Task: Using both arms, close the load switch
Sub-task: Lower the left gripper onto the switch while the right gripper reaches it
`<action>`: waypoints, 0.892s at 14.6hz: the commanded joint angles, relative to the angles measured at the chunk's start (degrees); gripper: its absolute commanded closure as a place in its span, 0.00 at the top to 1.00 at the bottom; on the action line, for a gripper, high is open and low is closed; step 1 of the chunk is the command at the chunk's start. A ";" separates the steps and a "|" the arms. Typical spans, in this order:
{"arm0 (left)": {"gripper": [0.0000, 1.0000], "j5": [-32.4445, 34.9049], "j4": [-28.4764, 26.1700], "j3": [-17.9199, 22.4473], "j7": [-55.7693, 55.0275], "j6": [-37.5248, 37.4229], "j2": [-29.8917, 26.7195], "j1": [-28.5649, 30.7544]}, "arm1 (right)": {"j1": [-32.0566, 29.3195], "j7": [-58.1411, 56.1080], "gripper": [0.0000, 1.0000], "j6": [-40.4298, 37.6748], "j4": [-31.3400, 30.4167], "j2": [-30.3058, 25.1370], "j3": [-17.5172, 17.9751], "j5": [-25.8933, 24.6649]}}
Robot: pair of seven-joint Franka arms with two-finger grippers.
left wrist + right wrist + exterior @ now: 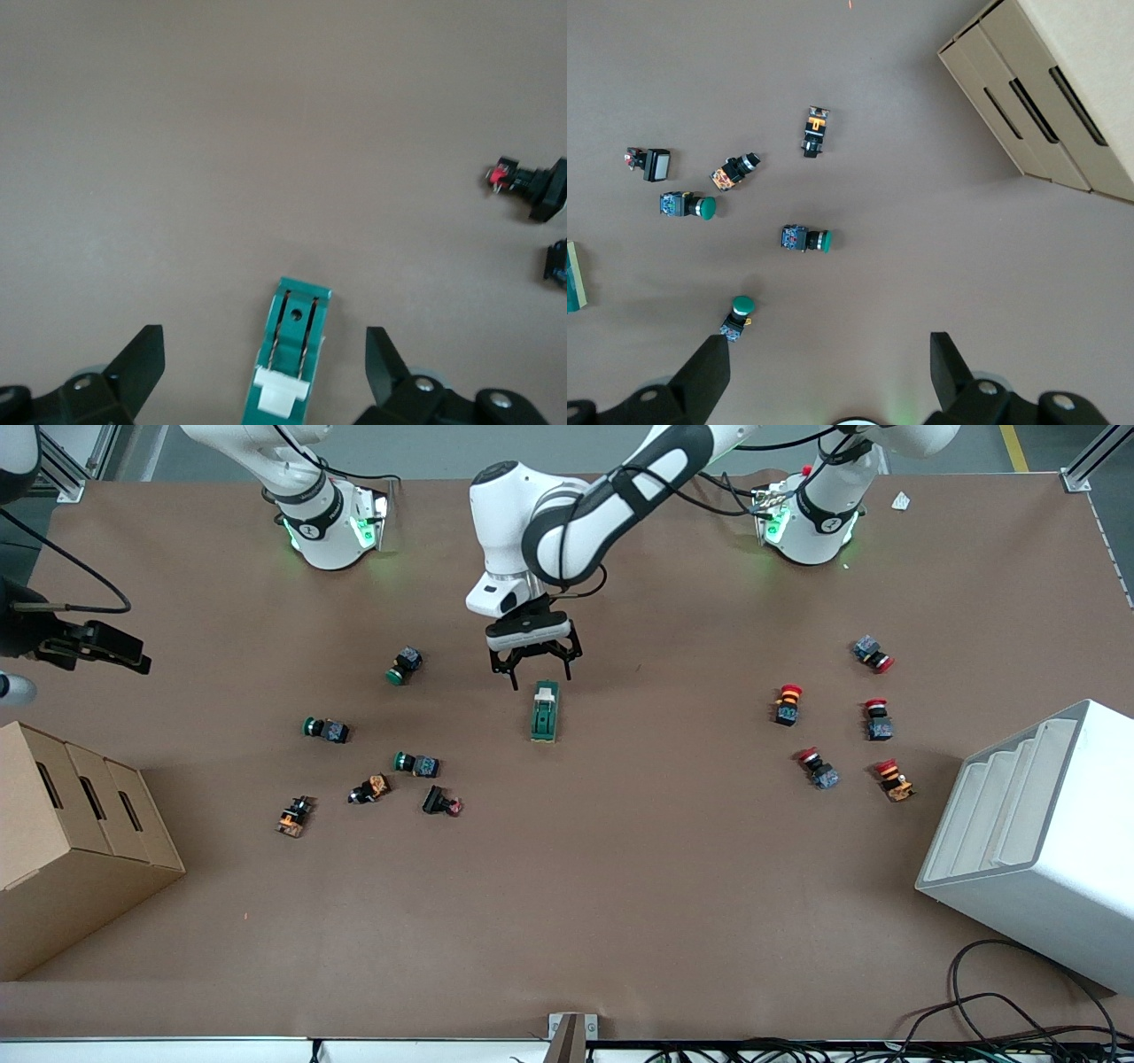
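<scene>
Bare tabletop (673,779) is ringing the load switch (544,711); nearest obstacles, green-capped push buttons (416,763), are lying well apart.

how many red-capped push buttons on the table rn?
5, all toward the left arm's end: one farthest from the front camera, two mid-row, two nearest. None look hidden.

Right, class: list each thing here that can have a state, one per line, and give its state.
load switch: lying flat on the table, not gripped, white lever end toward the robots' bases
left gripper: open, over the load switch's lever end
right gripper: open, holding nothing, moving high up, off to the side of the green-capped push buttons
cardboard boxes: standing, slots showing
white tray: tilted, nothing visible in its grooves
</scene>
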 commanded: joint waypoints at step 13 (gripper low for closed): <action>1.00 36.70 -14.01 0.72 -34.79 -4.70 5.88 -8.51 | 15.56 38.35 1.00 23.71 -18.15 3.50 0.55 9.93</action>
